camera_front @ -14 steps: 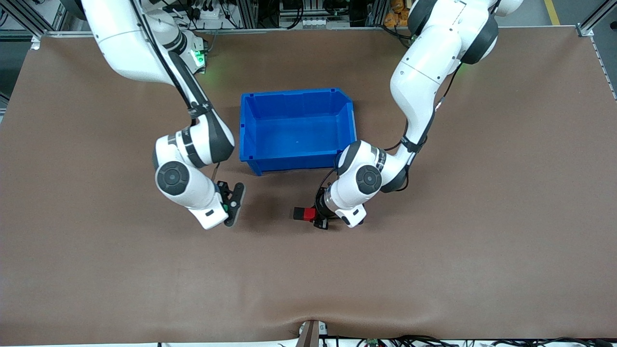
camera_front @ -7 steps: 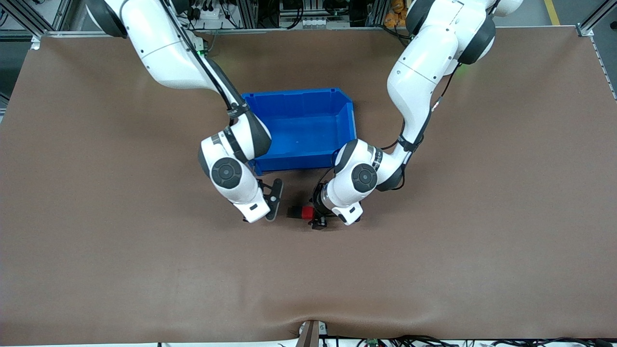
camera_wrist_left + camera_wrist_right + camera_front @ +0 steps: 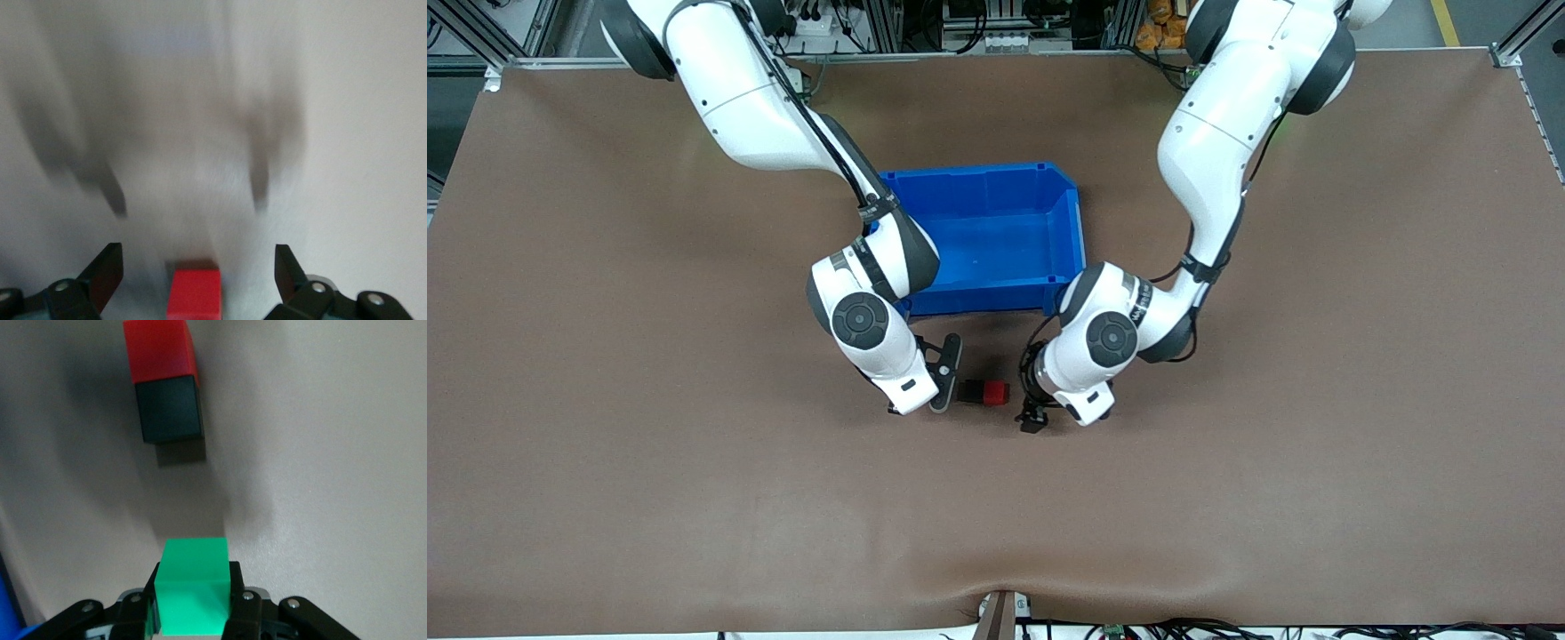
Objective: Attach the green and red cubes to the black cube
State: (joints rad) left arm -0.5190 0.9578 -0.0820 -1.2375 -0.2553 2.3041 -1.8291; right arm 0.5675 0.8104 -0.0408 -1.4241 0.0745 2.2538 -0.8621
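Note:
The red cube and the black cube lie joined side by side on the brown table, a little nearer the front camera than the blue bin. My right gripper is right beside the black cube and is shut on the green cube, which is hidden in the front view. The right wrist view shows the black cube ahead with the red cube on its end. My left gripper is open, just off the red cube, which sits between its spread fingers.
The blue bin stands farther from the front camera than the cubes, between the two arms, and nothing shows inside it. Its edge shows in the right wrist view. A small fixture sits at the table's near edge.
My left gripper let go of the red cube and drew back toward the left arm's end. My right gripper moved with the green cube up to the black cube.

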